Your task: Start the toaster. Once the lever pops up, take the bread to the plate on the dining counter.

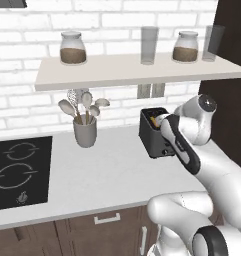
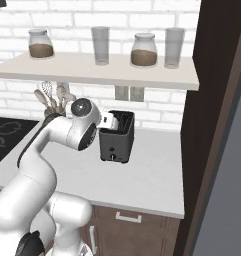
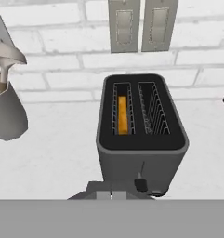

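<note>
1. The small boxy dark grey two-slot toaster stood upright on the pale surface, close to the white brick wall and below two grey wall sockets.
2. In the hand view, the tan, golden-brown slice of bread sat on edge, deep inside the left slot; the right slot showed bare wire guides.
3. A small dark lever knob sat low on the narrow end face of the toaster, at 6 o'clock from the slots.
4. The gripper was positioned at the toaster's near end, at 7 o'clock from the lever knob in the hand view. The jaws were clenched and grasped nothing.
5. In the left base view, the white arm covered the right side of the toaster; in the right base view, the hand sat at the toaster's top left edge.
6. A grey cylindrical utensil holder with pale spoons stood on the surface at 9 o'clock from the toaster, well apart from it.
7. A black hob lay further out at 9 o'clock.
8. A pale wall shelf above carried two jars and two glasses.
</note>
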Motion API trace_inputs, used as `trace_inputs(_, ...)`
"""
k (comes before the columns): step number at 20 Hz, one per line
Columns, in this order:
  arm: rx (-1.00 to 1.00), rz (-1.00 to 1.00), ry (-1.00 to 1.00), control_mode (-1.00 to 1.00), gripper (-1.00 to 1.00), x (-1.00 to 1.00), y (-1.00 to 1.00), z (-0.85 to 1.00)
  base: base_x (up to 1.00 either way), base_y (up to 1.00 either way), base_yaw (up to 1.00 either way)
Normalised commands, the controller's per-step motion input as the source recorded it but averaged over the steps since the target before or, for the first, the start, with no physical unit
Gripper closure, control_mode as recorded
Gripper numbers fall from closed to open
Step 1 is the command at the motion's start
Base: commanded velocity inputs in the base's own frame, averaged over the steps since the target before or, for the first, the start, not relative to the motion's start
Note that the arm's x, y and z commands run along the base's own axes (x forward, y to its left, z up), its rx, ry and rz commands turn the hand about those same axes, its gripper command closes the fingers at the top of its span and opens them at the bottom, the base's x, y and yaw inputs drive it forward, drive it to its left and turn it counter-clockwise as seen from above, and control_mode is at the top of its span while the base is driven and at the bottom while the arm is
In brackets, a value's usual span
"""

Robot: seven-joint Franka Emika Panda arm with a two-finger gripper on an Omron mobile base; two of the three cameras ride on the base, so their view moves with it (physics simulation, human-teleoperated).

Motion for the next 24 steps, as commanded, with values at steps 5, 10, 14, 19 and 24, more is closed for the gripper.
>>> trace_inputs(5,0.0,0.0,0.01,-1.0,1.0,0.33,0.05,0.0,0.0,0.0,0.0)
trace_inputs(10,0.0,0.0,0.05,-1.0,-1.0,0.42,0.0,-0.01,0.0,0.0,0.0)
trace_inputs(14,-0.05,0.0,0.0,-1.0,-1.0,0.31,0.01,-0.36,0.0,0.0,0.0)
trace_inputs(19,-0.01,0.0,-0.03,-1.0,-1.0,0.38,0.0,-0.38,0.0,0.0,0.0)
trace_inputs(24,0.0,0.0,-0.03,-1.0,-1.0,0.28,0.0,-0.16,0.0,0.0,0.0)
